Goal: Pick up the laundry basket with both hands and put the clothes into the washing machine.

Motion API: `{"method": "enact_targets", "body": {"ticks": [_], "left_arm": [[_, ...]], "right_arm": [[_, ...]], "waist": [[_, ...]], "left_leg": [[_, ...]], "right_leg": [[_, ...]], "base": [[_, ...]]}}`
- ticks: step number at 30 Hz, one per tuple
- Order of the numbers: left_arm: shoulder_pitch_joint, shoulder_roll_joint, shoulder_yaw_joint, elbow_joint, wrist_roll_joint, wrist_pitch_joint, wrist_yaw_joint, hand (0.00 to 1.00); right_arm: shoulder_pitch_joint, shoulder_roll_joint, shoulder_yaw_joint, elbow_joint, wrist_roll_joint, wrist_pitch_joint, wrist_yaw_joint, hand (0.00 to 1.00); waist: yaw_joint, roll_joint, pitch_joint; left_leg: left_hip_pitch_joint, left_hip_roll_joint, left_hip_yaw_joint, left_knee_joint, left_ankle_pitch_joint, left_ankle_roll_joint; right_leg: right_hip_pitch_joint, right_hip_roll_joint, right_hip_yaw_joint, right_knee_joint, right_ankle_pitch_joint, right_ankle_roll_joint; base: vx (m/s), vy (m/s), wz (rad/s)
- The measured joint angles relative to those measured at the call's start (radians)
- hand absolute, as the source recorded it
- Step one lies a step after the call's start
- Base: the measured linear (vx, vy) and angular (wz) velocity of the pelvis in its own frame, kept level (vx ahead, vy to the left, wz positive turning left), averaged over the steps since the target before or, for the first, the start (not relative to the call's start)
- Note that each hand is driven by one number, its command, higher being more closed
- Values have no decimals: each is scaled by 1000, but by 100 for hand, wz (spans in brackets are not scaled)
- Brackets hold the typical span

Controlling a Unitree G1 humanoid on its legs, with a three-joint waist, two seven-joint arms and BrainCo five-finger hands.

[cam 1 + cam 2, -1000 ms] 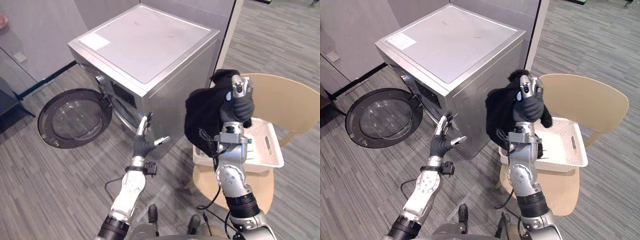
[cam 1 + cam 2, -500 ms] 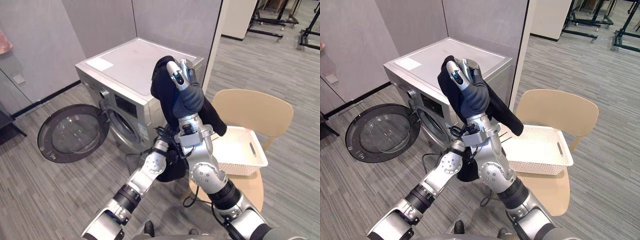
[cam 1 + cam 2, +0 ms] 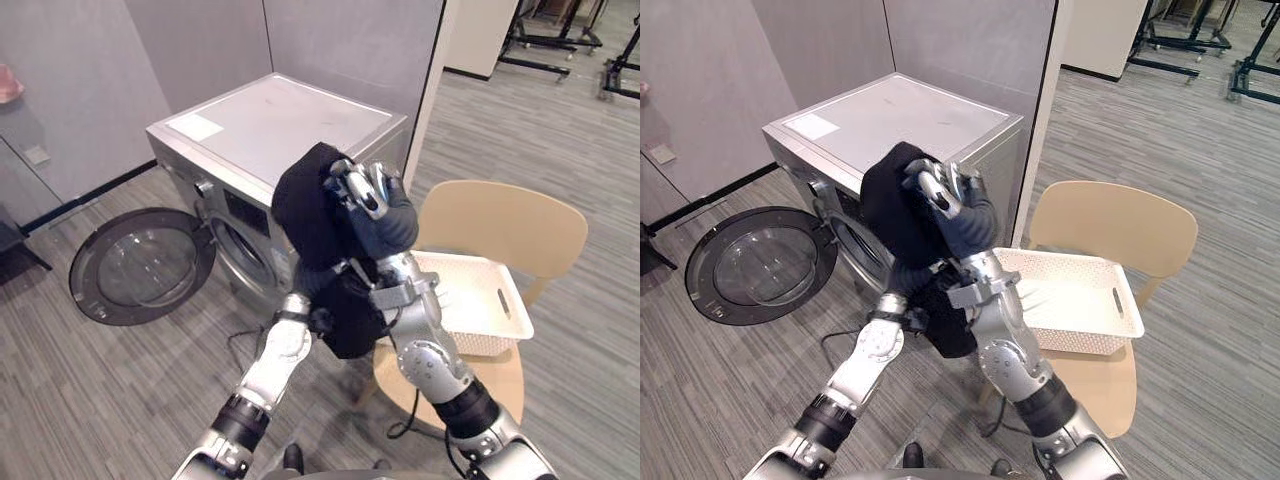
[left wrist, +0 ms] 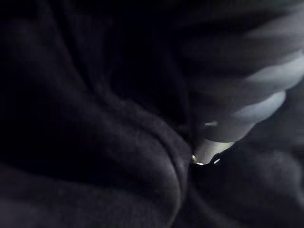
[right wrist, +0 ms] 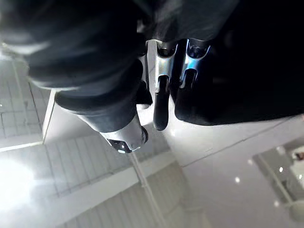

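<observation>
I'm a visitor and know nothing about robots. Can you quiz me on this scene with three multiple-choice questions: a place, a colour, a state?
1. Where does the white basket stand? A) floor B) tan chair C) table
2. What colour is the garment in the right hand? A) red B) black C) white
3. The door of the washing machine is: A) open B) shut C) missing
Answers: 1 B, it sits on the chair's seat. 2 B, the held-up cloth is black. 3 A, the round door is swung aside.
</observation>
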Motion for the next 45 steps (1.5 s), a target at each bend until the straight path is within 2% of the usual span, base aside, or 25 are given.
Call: {"method": "enact_targets", "body": {"ticks": [8,12,16,19,22,23,24,25,26,27,28,29,30,32,33,34,35,36,37,38,39,40,41,42,45], "left_arm": [[246,8,173,-208,-125,-83,4,100],[347,5,219,-199,-134,-85,-24,100],[397,-1,286,-19,-144,-85,-86,100],[396,0,320,188,-154,-60,-112,100],[388,4,321,352,-152,-38,-127,100],[383,8,322,403,-149,-24,-128,100],[379,11,323,429,-149,-14,-128,100],[378,11,324,440,-148,-9,-128,100],[377,9,324,460,-132,-1,-128,100],[376,7,322,470,-126,1,-129,100],[376,5,321,489,-111,7,-130,100],[368,5,322,511,-110,8,-131,100],[365,7,323,522,-110,9,-130,100],[343,19,342,562,-110,9,-134,100],[342,21,347,570,-110,9,-135,100],[340,21,350,591,-110,12,-139,100],[346,18,348,598,-110,20,-152,100],[348,14,346,599,-110,25,-152,100],[358,11,336,598,-110,28,-153,100],[355,14,331,594,-109,29,-152,100],[352,20,324,593,-108,28,-151,100],[337,29,313,592,-98,28,-151,100],[334,34,310,592,-92,28,-151,100],[320,38,303,588,-90,27,-150,100],[289,36,297,584,-90,27,-151,100]], "right_arm": [[309,-111,-164,-28,-525,15,-68,0],[424,-111,-194,32,-730,35,-84,0],[482,-109,-193,276,-856,87,-71,0],[486,-103,-185,463,-949,113,-56,0],[478,-77,-189,642,-987,126,-62,0],[468,-62,-199,698,-1007,134,-68,0],[456,-49,-208,735,-1014,136,-78,0],[451,-43,-214,750,-1013,139,-84,0],[438,-35,-228,773,-1014,152,-97,0],[431,-32,-230,783,-1014,156,-102,0],[411,-36,-243,811,-1014,156,-105,0],[387,-37,-257,836,-1013,158,-109,0],[375,-35,-264,846,-1013,161,-113,0],[332,-19,-273,868,-1011,172,-129,0],[320,-6,-273,874,-1011,172,-130,0],[305,8,-272,879,-1011,173,-131,0],[288,16,-272,881,-1011,176,-133,0],[282,18,-272,881,-1011,176,-133,0],[280,16,-271,879,-1012,181,-133,0],[287,18,-268,879,-1012,193,-132,0],[295,20,-268,880,-1012,194,-132,0],[308,24,-263,879,-1012,194,-128,0],[312,24,-263,878,-1012,194,-128,0],[323,24,-261,877,-1012,193,-127,0],[321,18,-258,877,-1011,193,-127,0]], "waist": [[2,0,0],[1,-2,1],[7,-2,0],[16,-2,3],[31,1,14],[31,3,21],[30,-1,38],[30,-6,44],[29,-11,51],[29,-17,55],[27,-12,56],[23,-2,58],[25,0,59],[26,-42,90],[27,-51,95],[28,-61,101],[29,-77,109],[29,-79,113],[27,-81,114],[20,-76,119],[11,-74,123],[-6,-65,132],[-13,-68,138],[-24,-62,151],[-33,-66,175]], "left_leg": [[2,0,-9,-7,-1,-1],[-9,0,-31,-7,-3,-2],[-34,-4,-64,-7,-9,-3],[-66,-13,-117,-7,-8,-4],[-122,-31,-207,15,5,1],[-151,-37,-214,25,16,19],[-158,-37,-145,26,7,78],[-162,-36,-84,29,-1,120],[-171,-31,54,31,-20,161],[-175,-26,122,37,-23,164],[-185,-14,275,67,-22,165],[-190,-11,366,99,23,128],[-193,-19,377,106,25,126],[-181,-59,353,110,24,123],[-178,-67,347,115,18,122],[-178,-73,341,146,-33,126],[-176,-84,332,215,-124,119],[-172,-93,325,234,-144,125],[-157,-112,301,271,-196,131],[-135,-124,263,294,-239,147],[-122,-125,244,299,-251,150],[-96,-124,186,301,-270,153],[-77,-124,168,293,-273,153],[-27,-128,134,258,-279,148],[38,-125,87,241,-293,129]], "right_leg": [[10,2,-5,-8,-6,8],[10,3,-19,-7,-10,14],[9,2,-50,-5,-18,19],[-8,-2,-98,14,-43,16],[-33,-30,-202,89,-100,22],[-44,-51,-266,131,-132,29],[-44,-79,-315,163,-154,36],[-44,-96,-342,180,-161,36],[-42,-135,-399,210,-177,45],[-42,-150,-420,222,-181,47],[-39,-179,-459,256,-195,61],[-38,-206,-474,296,-206,76],[-35,-215,-476,303,-206,77],[19,-228,-485,269,-196,95],[31,-235,-486,262,-193,101],[48,-248,-487,274,-192,118],[50,-312,-477,396,-228,160],[44,-347,-466,462,-231,161],[4,-427,-399,647,-211,104],[-66,-463,-266,811,-151,-24],[-100,-451,-181,864,-166,-29],[-176,-360,-14,929,-243,20],[-203,-326,29,938,-265,27],[-278,-267,71,918,-297,27],[-396,-220,31,740,-291,30]], "base": [[-3,8,2],[-16,8,14],[-16,0,27],[14,-2,46],[53,-39,105],[68,-42,144],[80,-30,143],[102,1,141],[121,10,111],[173,40,132],[290,124,121],[297,149,116],[280,143,99],[156,57,79],[125,34,60],[172,93,44],[181,126,42],[229,194,48],[233,205,55],[253,209,62],[361,162,94],[314,80,89],[389,57,114],[273,18,73],[407,-29,66]]}}
